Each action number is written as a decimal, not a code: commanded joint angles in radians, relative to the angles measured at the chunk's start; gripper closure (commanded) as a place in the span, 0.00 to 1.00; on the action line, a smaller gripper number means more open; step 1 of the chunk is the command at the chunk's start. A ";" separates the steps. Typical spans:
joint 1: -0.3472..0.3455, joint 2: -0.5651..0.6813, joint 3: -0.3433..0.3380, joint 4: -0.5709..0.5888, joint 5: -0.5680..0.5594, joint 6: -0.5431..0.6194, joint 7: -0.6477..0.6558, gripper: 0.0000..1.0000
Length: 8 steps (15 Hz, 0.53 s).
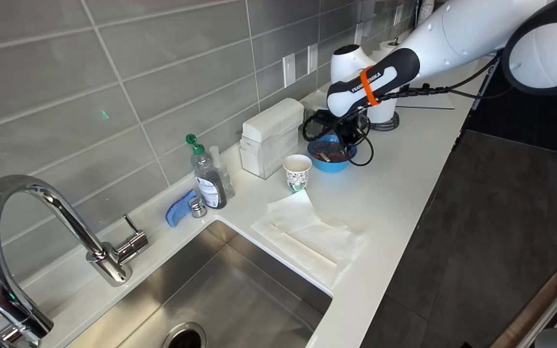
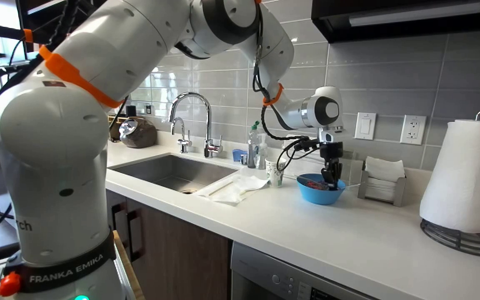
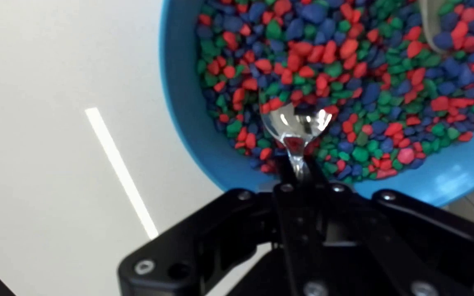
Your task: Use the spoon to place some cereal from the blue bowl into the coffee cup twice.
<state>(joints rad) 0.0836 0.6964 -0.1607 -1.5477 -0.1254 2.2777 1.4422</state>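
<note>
The blue bowl (image 1: 329, 166) stands on the counter in both exterior views (image 2: 320, 196) and fills much of the wrist view (image 3: 187, 123). It holds the cereal (image 3: 303, 57), small red, green and dark blue bits. My gripper (image 3: 298, 170) is shut on a metal spoon (image 3: 296, 123) and points down into the bowl, also in an exterior view (image 2: 331, 183). The spoon's head is partly sunk in the cereal, with some bits over its front edge. The coffee cup (image 1: 297, 174) stands upright beside the bowl, also seen here (image 2: 274, 173). Its inside is partly visible from above; it is outside the wrist view.
A second pale utensil (image 3: 432, 24) lies in the bowl. Paper towels (image 1: 315, 232) with a thin stick lie by the sink (image 1: 240, 290). A white napkin stack (image 1: 271, 137) and soap bottle (image 1: 208, 179) stand near the wall. A napkin holder (image 2: 382, 183) and paper-towel roll (image 2: 465, 175) stand beyond the bowl.
</note>
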 commanded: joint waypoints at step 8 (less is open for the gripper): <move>-0.025 -0.030 0.022 0.049 0.070 -0.079 -0.052 0.98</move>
<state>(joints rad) 0.0746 0.6801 -0.1583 -1.5157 -0.0956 2.2462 1.4179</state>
